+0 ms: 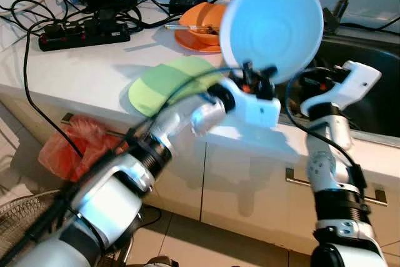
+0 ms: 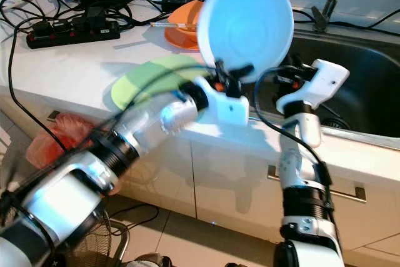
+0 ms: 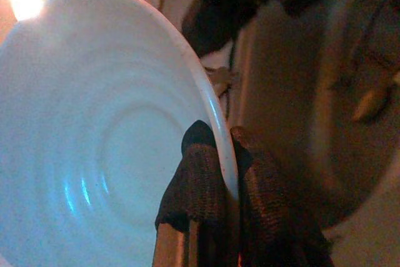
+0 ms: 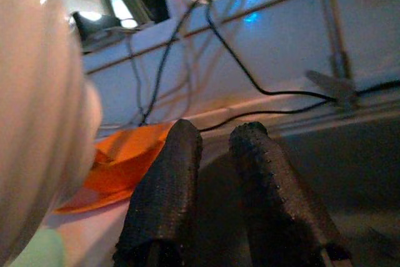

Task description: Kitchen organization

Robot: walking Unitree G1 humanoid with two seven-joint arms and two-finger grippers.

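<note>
Plate point(image 1: 272, 26), pale blue, is pinched at its lower rim by the left claw point(image 1: 252, 74) and held upright in the air over the surface point(image 1: 75, 67) edge, the sink point(image 1: 369, 85) just beyond, the empty right claw point(image 1: 310, 82) close beside, fingers slightly parted.

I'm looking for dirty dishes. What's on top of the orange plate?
On the orange plate sits an orange bowl with some dark leftovers and a utensil. The blue plate held up in the left gripper covers the rest.

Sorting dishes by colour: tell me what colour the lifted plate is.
Light blue plate, clearest in the left eye view.
</note>
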